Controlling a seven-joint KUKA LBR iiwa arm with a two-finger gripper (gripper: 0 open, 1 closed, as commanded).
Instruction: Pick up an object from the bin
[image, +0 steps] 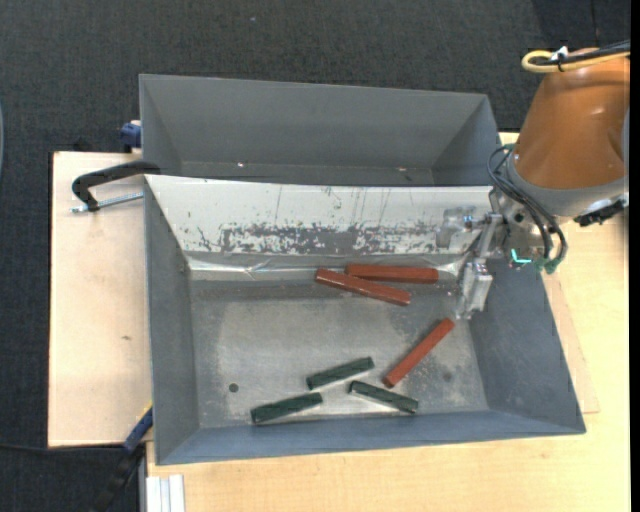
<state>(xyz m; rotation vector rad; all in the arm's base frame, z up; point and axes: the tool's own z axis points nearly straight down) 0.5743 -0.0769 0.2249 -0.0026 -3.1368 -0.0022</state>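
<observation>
My gripper (473, 291) hangs at the bin's right side, close to the right wall, fingertips pointing down. Just below its tips lies a red-brown bar (419, 351), slanting down to the left. To its left, along the back of the floor, two more red-brown bars lie side by side: one (393, 271) level, the other (363, 287) slightly tilted. Nothing shows between the fingers.
Three dark green bars lie near the bin's front: one (340, 373) in the middle, one (286, 407) at front left, one (383, 396) at front right. The floor's left edge is bare metal. An orange cover sits on the wrist above the right rim.
</observation>
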